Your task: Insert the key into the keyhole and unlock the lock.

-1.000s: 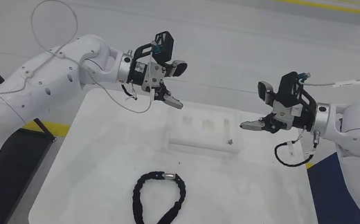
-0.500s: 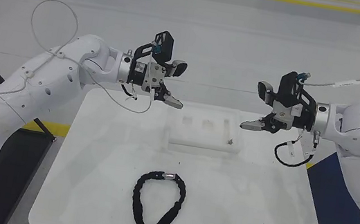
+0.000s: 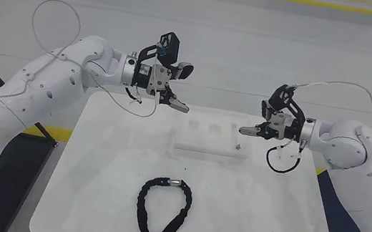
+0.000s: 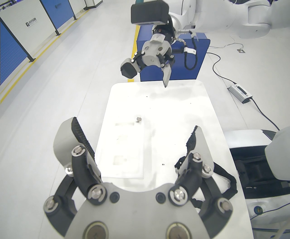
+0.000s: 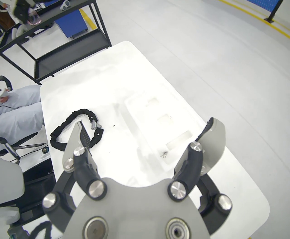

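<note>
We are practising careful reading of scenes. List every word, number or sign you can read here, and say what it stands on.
Barrier panel: a logo with a brand word, left unquoted.
Second panel: like print, too small to read.
Tag on the right arm's cable: blurred, unreadable.
Mark on the table: too small to read.
Chain lock, key, tray: no print seen.

Small parts unresolved.
Key [image 3: 238,146] too small to resolve; right gripper [image 5: 144,122] finger [image 5: 78,138] hides part of chain lock [image 5: 80,112].
</note>
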You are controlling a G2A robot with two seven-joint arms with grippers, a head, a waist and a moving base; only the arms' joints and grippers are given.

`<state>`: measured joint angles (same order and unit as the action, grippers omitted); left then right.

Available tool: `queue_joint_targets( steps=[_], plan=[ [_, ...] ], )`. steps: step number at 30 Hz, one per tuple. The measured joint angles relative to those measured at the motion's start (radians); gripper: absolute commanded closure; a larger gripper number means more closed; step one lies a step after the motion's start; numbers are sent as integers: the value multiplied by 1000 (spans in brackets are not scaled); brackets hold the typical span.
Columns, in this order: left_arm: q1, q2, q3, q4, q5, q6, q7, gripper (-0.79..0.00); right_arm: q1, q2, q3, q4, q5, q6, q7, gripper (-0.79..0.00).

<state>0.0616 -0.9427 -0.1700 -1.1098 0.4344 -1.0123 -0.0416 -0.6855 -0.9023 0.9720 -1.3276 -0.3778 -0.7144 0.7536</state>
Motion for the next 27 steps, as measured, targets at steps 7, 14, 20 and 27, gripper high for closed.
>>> queue_joint_targets(
  steps=[7,14,20,27],
  plan=[
    [0,0,0,0,0,0,0,-785,50,-47,-108,94,-48,190,11,-785],
    [0,0,0,0,0,0,0,-785,91,-108,-200,248,37,344,13,-785],
    [0,0,0,0,0,0,0,-785,124,-166,-274,362,90,428,40,-785],
    [0,0,0,0,0,0,0,-785,153,-222,-327,467,139,472,65,-785]
  ],
)
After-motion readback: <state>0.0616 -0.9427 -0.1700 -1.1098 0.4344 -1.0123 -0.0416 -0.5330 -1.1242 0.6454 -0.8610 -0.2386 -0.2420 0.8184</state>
